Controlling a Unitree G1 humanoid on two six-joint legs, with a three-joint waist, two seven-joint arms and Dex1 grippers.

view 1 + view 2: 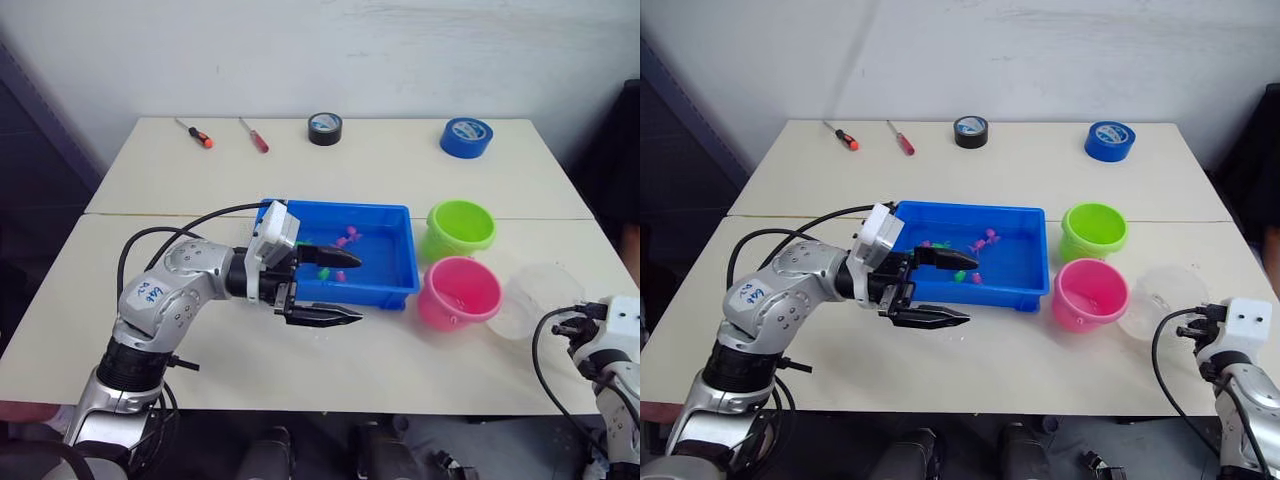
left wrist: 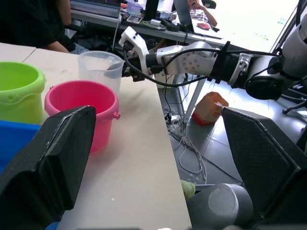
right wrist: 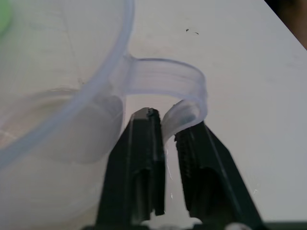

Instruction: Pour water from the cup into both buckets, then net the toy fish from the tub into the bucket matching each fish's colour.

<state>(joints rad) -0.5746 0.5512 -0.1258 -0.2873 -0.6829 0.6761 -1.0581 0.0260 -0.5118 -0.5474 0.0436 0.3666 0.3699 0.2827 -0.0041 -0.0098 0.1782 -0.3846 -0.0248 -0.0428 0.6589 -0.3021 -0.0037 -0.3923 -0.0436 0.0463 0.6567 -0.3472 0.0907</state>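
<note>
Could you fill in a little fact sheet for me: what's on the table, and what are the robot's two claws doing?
Table: pale rectangular tabletop
Tray: shallow bright blue plastic tub holding tiny green and pink toy fish
Buckets: lime green round plastic bucket behind pink round plastic bucket, both beside the tub
Cup: wide clear plastic cup with handle, upright beside the pink bucket
Left pincer: open, empty, at the tub's near edge
Right pincer: fingers around the cup's handle
Far edge: two red-handled screwdrivers, black tape roll, blue tape roll

tub (image 1: 385,255) blue | buckets: lime (image 1: 460,226), pink (image 1: 458,292) | cup (image 1: 538,298) clear
</note>
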